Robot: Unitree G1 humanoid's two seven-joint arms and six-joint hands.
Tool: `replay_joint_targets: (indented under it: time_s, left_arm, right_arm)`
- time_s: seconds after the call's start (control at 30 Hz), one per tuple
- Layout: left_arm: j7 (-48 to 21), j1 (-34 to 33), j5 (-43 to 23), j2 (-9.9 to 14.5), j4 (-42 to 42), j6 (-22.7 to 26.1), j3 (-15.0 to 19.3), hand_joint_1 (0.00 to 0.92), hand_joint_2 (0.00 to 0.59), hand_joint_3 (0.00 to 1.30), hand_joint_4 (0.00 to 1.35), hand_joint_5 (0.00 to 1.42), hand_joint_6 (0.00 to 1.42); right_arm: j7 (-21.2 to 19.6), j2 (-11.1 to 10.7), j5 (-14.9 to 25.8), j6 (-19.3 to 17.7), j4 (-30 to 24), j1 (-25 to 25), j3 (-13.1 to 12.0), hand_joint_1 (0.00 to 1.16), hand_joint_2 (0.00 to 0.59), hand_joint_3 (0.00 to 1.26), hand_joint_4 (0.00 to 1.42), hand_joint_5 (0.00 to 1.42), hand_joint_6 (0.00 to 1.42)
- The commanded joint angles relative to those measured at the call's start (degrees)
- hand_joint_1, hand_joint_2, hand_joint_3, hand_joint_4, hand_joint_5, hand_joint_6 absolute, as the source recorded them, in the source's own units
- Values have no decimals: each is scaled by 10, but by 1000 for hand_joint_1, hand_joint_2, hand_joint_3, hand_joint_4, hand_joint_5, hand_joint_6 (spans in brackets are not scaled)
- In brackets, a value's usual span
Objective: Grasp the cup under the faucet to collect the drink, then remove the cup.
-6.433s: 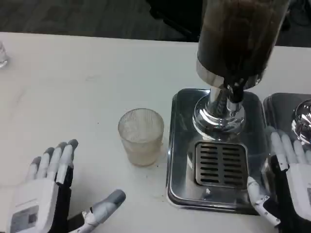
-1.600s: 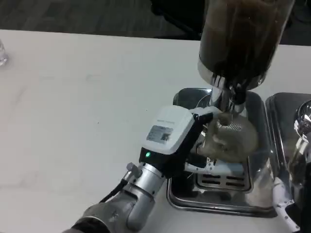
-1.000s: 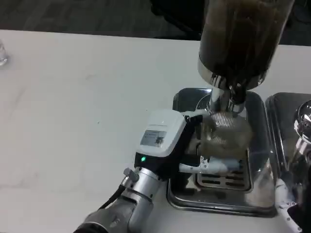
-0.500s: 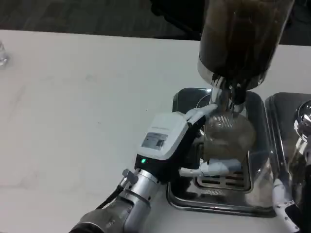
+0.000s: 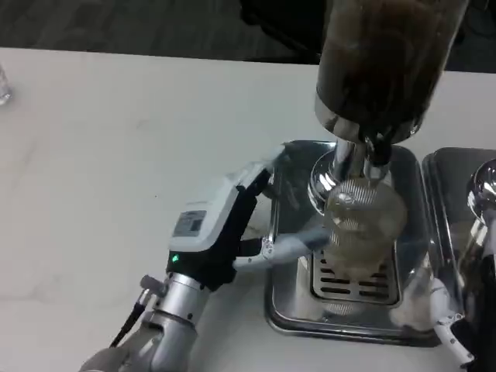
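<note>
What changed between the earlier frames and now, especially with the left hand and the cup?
The cup, which first stood on the table left of the tray, now stands on the grate under the faucet. The left hand gripped it there half a second ago; it has since pulled back toward the left, fingers apart, at most a fingertip near the cup. The dispenser and tray stayed put; the right hand at the tray's right edge shifted a little to the right.

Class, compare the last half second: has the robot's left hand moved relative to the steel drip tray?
Yes. The left hand has pulled back leftward off the drip tray, its white back now over the table, leaving the cup standing on the grate under the faucet.
</note>
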Motion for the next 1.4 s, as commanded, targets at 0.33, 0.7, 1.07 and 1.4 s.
replay_joint_targets:
  time_s: [0.33, 0.7, 1.07, 1.4]
  left_arm:
    - [-186, 125, -161, 118, -185, -104, 134, 0, 0, 109, 117, 302, 147]
    - [-528, 182, -473, 154, -424, -67, 191, 0, 47, 28, 0, 68, 0]
    - [-729, 149, -570, 122, -560, 48, 196, 0, 66, 5, 0, 59, 0]
    - [-804, 96, -527, 58, -523, 68, 180, 0, 71, 0, 0, 47, 0]
  right_arm:
    - [18, -11, 43, -33, 29, -26, 0, 260, 436, 0, 0, 0, 36]
    - [60, -35, 122, -108, 20, -11, -15, 331, 352, 0, 0, 0, 19]
    - [65, -27, 152, -143, 27, -4, -25, 365, 329, 0, 0, 0, 32]
    - [67, -22, 154, -153, 34, -8, -30, 347, 312, 0, 0, 0, 34]
